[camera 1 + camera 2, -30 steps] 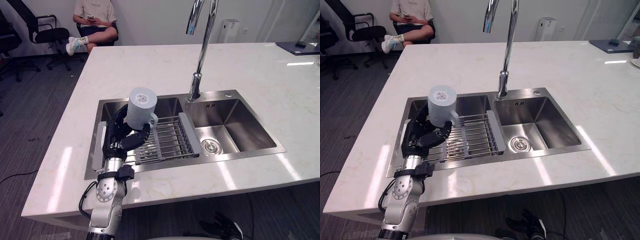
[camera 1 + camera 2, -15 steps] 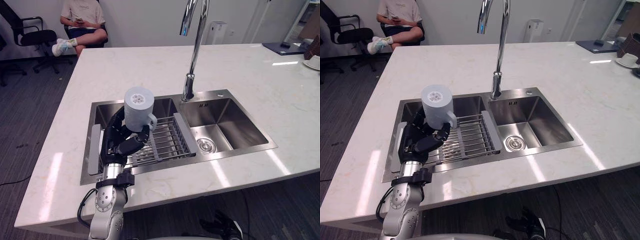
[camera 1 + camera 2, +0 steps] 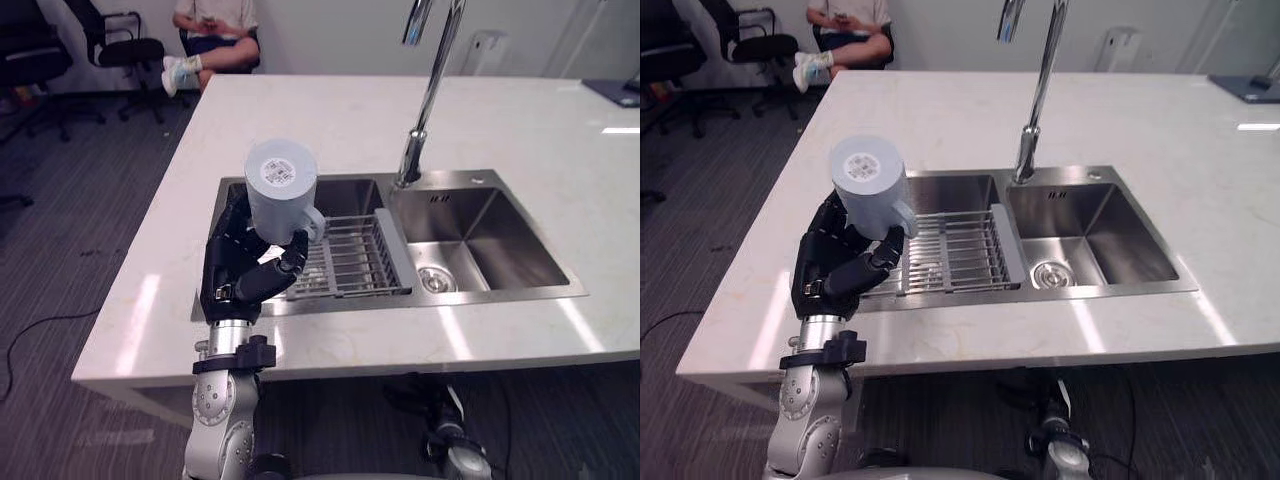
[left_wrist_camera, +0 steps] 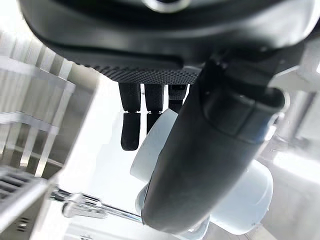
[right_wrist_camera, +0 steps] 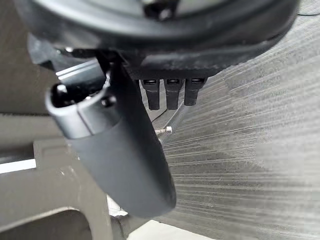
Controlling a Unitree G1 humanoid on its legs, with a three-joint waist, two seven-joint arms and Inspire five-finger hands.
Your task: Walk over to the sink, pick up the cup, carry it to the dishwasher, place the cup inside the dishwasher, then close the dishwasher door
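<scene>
Cup (image 3: 283, 190) sits in the grip of the left hand (image 3: 240, 265), raised over the left end of the sink (image 3: 420, 300) with its closed base turned up and its handle poking out toward the basins. From the left eye, the dark fingers wrap the lower part of the cup. Behind it a wire rack (image 3: 350, 260) lies across the left basin, and a tall faucet (image 3: 430, 90) rises from the back rim. A pale, faintly veined stone countertop (image 3: 330, 120) surrounds the steel and shines with streaks of light along its near edge. Grey carpet (image 3: 60, 220) covers the floor to the left.

The right eye view shows the same hold from slightly aside, the cup level with the counter's left part. The round drain (image 3: 1050, 272) shows in the right basin. Beyond the counter's far corner a person (image 3: 845, 25) sits with legs crossed, beside a black office chair (image 3: 755, 45).

In the left wrist view, the thumb (image 4: 200, 165) lies across the white cup, with fingers (image 4: 132, 125) curled round its other side, so the hand is closed on it.

In the right wrist view, the right hand (image 5: 150, 30) hangs over striped grey carpet, its fingers (image 5: 167, 92) loose and holding nothing.
</scene>
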